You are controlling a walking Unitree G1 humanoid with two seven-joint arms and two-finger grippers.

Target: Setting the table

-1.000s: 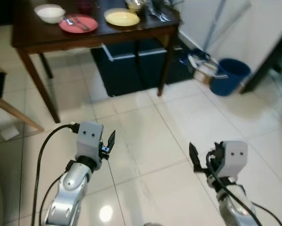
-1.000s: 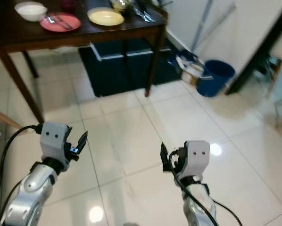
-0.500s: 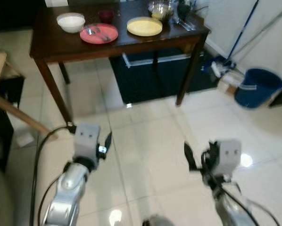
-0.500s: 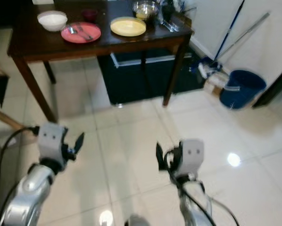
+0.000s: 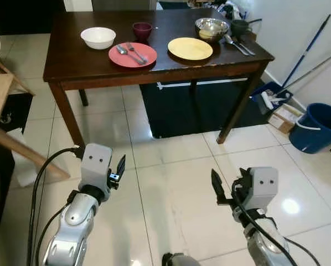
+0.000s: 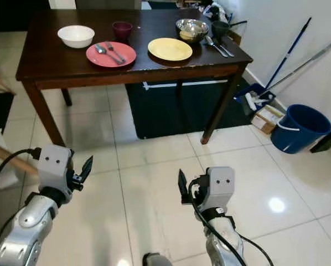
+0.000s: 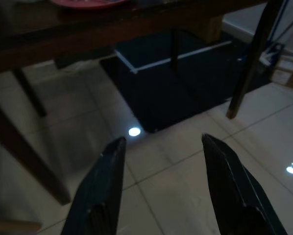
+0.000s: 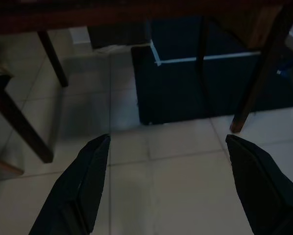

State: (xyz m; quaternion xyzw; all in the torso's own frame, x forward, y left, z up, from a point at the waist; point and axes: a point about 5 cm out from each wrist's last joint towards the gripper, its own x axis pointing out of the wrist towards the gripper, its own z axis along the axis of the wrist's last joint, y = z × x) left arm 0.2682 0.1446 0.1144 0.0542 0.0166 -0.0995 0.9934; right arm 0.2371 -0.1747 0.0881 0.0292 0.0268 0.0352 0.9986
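Wooden table (image 5: 77,61): two plates (image 5: 132,54) (red, yellow), two bowls (image 5: 98,37).

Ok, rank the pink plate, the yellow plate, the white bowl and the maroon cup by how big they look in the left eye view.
Largest to smallest:
1. Pink plate and yellow plate: too alike in width to rank.
2. White bowl.
3. Maroon cup, which stands slightly farther back on the table, so its look may understate it a little.

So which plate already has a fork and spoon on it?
The red plate. A fork and spoon lie across it, while the yellow plate beside it on the dark table is bare.
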